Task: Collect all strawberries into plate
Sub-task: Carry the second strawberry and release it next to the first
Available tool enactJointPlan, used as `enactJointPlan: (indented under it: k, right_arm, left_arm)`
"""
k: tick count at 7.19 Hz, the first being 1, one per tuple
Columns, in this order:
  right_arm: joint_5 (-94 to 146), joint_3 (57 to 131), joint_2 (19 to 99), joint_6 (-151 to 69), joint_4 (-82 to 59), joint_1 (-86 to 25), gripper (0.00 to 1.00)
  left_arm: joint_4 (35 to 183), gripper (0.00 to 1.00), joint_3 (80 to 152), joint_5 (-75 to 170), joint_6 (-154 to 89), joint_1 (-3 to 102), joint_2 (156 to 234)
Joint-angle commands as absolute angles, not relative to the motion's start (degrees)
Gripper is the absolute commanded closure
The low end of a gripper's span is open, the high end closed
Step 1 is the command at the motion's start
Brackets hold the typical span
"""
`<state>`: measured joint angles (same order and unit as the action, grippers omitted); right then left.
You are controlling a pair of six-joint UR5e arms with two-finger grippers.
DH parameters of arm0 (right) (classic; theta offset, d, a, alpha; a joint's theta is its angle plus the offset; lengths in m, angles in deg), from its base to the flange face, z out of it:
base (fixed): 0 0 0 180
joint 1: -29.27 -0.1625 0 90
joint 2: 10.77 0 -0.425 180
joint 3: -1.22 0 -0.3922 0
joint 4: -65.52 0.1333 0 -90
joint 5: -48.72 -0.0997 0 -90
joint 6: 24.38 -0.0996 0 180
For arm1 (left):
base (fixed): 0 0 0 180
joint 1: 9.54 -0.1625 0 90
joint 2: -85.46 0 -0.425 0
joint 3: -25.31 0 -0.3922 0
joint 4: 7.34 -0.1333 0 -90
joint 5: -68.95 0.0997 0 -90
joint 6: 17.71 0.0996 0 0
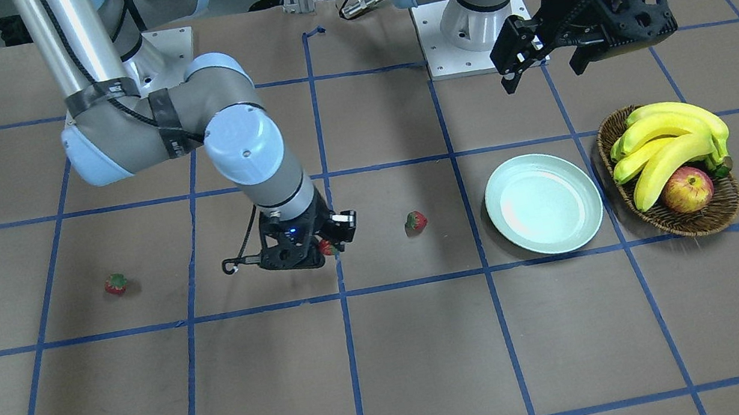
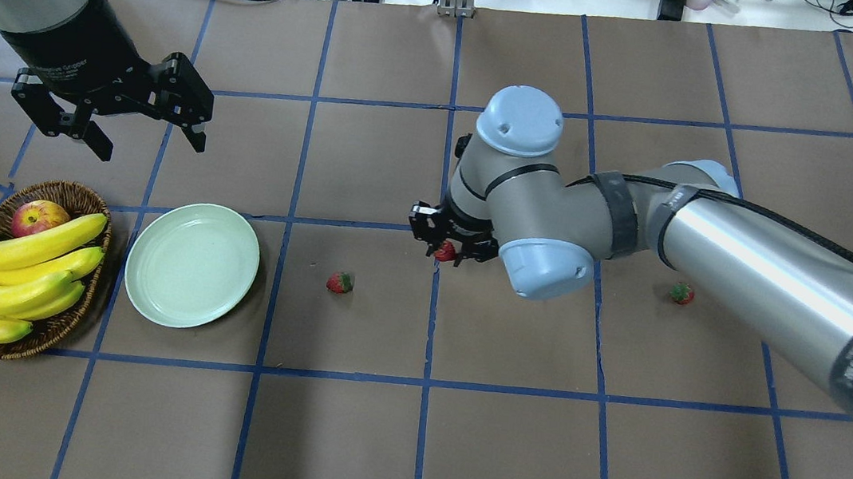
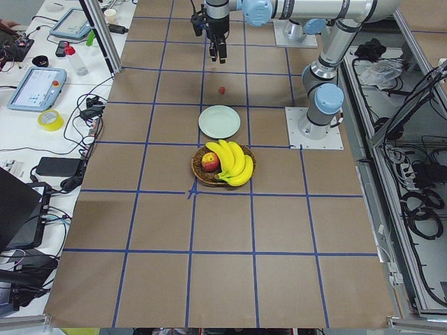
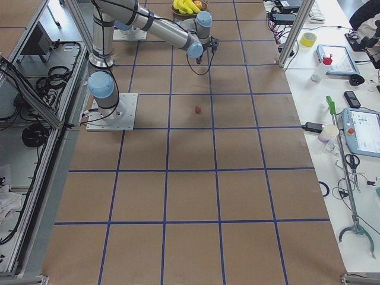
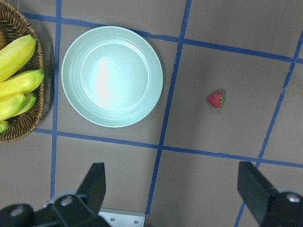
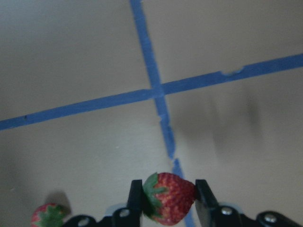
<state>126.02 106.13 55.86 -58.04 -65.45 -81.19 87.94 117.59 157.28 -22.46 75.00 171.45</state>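
Note:
My right gripper (image 1: 328,249) is shut on a strawberry (image 6: 168,197) low over the table's middle, by a blue tape line; it also shows in the overhead view (image 2: 445,252). A second strawberry (image 1: 416,222) lies on the table between that gripper and the empty mint-green plate (image 1: 544,203). A third strawberry (image 1: 116,284) lies far out on the robot's right side. My left gripper (image 1: 542,78) is open and empty, raised behind the plate; its wrist view looks down on the plate (image 5: 112,75) and the second strawberry (image 5: 216,100).
A brown wicker basket (image 1: 684,224) with bananas (image 1: 670,143) and a red-yellow apple (image 1: 687,189) stands right beside the plate, on its side away from the strawberries. Blue tape lines grid the brown table.

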Motion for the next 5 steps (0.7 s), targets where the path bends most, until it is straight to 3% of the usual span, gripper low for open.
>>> enactJointPlan:
  k: [1, 2, 3, 4, 5]
  right_arm:
    - [125.1, 102.5, 50.8, -64.6, -67.0, -87.5, 0.92]
    - [124.6, 102.5, 49.0, -65.2, -67.0, -88.1, 0.86]
    - [124.7, 102.5, 48.6, -65.2, -66.7, -88.1, 0.71]
    - [124.4, 102.3, 49.1, -65.2, -66.3, -88.1, 0.23]
    - [126.1, 102.4, 50.2, -64.6, -66.1, -88.1, 0.0]
  left_arm:
    - [87.9, 0.0, 117.6, 157.3, -22.5, 75.0, 171.5]
    - [87.9, 0.0, 117.6, 157.3, -22.5, 75.0, 171.5]
    - [88.0, 0.0, 117.6, 157.3, -22.5, 75.0, 171.5]
    - [87.9, 0.0, 117.6, 157.3, -22.5, 75.0, 171.6]
    - [87.9, 0.0, 117.6, 157.4, -22.5, 75.0, 171.5]
